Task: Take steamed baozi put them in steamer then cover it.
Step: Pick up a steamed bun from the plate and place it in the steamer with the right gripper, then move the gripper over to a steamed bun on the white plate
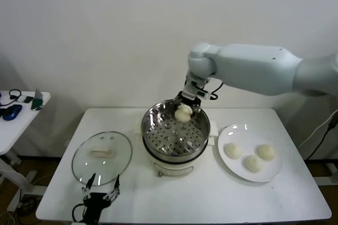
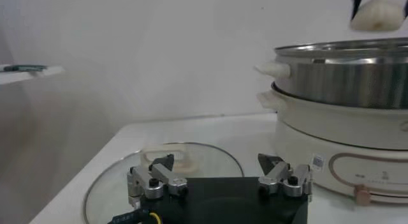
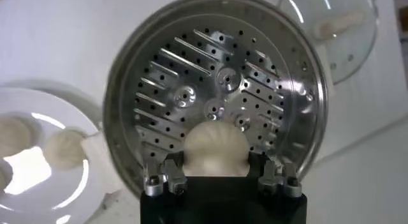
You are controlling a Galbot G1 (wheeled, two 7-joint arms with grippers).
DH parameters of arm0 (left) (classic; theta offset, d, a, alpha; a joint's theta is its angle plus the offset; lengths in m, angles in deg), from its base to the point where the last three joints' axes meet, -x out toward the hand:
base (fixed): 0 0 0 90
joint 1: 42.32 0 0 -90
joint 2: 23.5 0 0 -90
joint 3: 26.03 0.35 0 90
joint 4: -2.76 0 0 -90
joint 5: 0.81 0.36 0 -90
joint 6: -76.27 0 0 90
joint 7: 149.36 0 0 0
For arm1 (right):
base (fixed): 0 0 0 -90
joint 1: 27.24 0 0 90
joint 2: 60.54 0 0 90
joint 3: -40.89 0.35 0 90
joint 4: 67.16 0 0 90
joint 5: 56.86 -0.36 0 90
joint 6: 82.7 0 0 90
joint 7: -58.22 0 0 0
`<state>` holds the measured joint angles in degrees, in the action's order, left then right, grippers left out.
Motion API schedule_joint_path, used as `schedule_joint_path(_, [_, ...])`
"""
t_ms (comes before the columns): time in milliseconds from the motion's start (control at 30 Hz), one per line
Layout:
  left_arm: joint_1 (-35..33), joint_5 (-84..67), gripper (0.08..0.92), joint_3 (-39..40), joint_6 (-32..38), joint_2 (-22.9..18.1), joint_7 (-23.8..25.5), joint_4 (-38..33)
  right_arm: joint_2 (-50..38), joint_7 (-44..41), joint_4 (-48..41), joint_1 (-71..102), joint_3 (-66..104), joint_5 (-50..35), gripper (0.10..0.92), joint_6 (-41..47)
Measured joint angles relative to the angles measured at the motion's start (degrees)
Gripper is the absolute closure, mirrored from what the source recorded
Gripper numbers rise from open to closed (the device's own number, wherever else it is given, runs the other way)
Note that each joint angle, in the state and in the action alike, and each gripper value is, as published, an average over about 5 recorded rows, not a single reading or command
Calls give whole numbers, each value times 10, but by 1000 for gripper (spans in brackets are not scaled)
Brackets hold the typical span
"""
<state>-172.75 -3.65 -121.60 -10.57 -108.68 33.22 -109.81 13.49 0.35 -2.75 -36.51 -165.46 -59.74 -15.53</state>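
Note:
My right gripper (image 1: 185, 110) hangs over the far side of the steel steamer (image 1: 158, 143), shut on one cream-white baozi (image 1: 183, 113). In the right wrist view that baozi (image 3: 214, 149) sits between the fingers above the steamer's perforated floor (image 3: 210, 78), which is bare. Three more baozi (image 1: 253, 157) lie on the white plate (image 1: 232, 175) to the right of the steamer. The glass cover (image 1: 102, 153) with its cream handle lies flat on the table left of the steamer. My left gripper (image 1: 100, 186) rests open just in front of the cover, near the table's front edge, holding nothing.
The steamer sits on a white electric pot base (image 2: 344, 139) at the table's middle. A small side table (image 1: 21, 106) with dark items stands at the far left. A white wall runs behind the table.

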Motion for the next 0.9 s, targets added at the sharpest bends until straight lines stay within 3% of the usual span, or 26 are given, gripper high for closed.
schedule_joint_path(400, [-2,0,177,2,3,-2,-1,4,71,30,-147,92,32,89,348,-60])
schedule_joint_path(567, [-2,0,177,2,3,-3,-1,2,81,40,-178,106,44,97,261,-74])
schedule_joint_path(733, [-7,2,177,2,3,-4,-1,-5,74,26,-174,84,31,55,206,-74])
schedule_joint_path(900, [-10,4,177,4,2,-4,0,-10,40,-10,-139,19,-16,-52,203,-50])
